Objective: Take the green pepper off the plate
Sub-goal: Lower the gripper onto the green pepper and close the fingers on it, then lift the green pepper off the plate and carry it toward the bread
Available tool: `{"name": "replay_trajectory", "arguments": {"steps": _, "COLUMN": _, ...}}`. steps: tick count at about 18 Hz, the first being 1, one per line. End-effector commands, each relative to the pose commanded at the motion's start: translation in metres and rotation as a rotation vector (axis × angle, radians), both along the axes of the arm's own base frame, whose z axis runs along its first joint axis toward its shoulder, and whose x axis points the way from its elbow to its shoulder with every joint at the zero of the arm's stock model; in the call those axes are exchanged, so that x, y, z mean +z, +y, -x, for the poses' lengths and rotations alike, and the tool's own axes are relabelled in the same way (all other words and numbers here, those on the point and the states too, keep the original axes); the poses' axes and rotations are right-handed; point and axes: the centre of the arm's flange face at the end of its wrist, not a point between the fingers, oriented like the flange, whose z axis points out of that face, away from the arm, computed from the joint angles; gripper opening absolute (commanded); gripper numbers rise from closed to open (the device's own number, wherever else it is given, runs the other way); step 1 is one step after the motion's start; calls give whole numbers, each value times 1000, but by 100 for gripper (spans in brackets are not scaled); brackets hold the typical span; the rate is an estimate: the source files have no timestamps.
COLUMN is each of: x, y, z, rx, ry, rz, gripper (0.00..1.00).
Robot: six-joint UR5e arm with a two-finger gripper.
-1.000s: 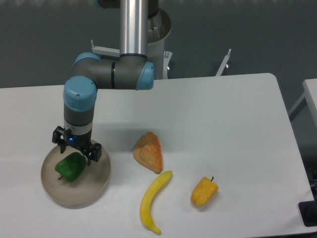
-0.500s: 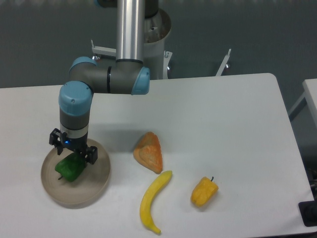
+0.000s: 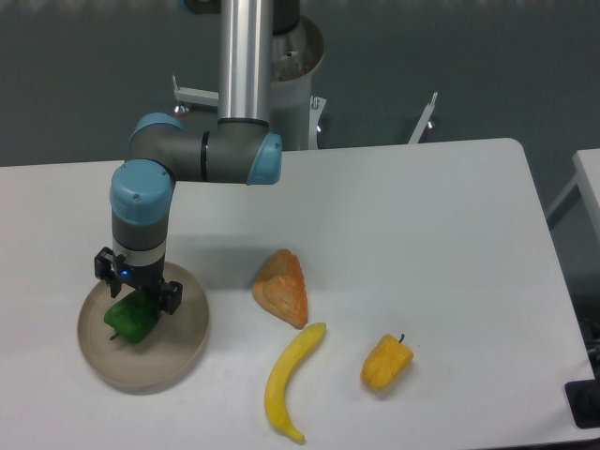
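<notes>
Tool (image 3: pixel 136 298) sits directly over the green pepper (image 3: pixel 130 322) on the plate (image 3: pixel 178 361), fingers straddling its upper end; grip state can't tell. Pepper lies straight below, so next move looks vertical.

The glossy bright-green pepper (image 3: pixel 130 319) lies on its side in the left-centre of the round beige plate (image 3: pixel 178 361), a shallow raised-rim dish sitting at the table's front-left and far wider than the pepper.

Green pepper (image 3: pixel 131 319) on plate (image 3: pixel 178 361), far left; gripper (image 3: pixel 138 296) directly above pepper; banana (image 3: pixel 289 380) near, right of plate.
</notes>
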Motion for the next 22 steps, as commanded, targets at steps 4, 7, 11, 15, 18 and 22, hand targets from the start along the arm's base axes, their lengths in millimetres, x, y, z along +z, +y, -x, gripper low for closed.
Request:
{"name": "replay_trajectory", "arguments": {"steps": 4, "x": 2, "y": 0, "z": 0, "rx": -4, "ry": 2, "rz": -4, "gripper": 44}}
{"name": "replay_trajectory", "arguments": {"steps": 7, "x": 7, "y": 0, "z": 1, "rx": -12, "ry": 6, "rz": -14, "gripper": 43}}
{"name": "replay_trajectory", "arguments": {"steps": 11, "x": 26, "y": 4, "z": 5, "rx": -26, "ry": 17, "rz": -49, "gripper": 41}}
{"name": "replay_trajectory", "arguments": {"steps": 15, "x": 61, "y": -5, "z": 57, "rx": -42, "ry": 62, "rz": -100, "gripper": 40}}
{"name": "replay_trajectory", "arguments": {"steps": 18, "x": 78, "y": -18, "z": 119, "rx": -58, "ry": 116, "rz": -128, "gripper": 40}}
{"name": "replay_trajectory", "arguments": {"steps": 22, "x": 86, "y": -44, "z": 209, "rx": -111, "ry": 183, "rz": -128, "gripper": 40}}
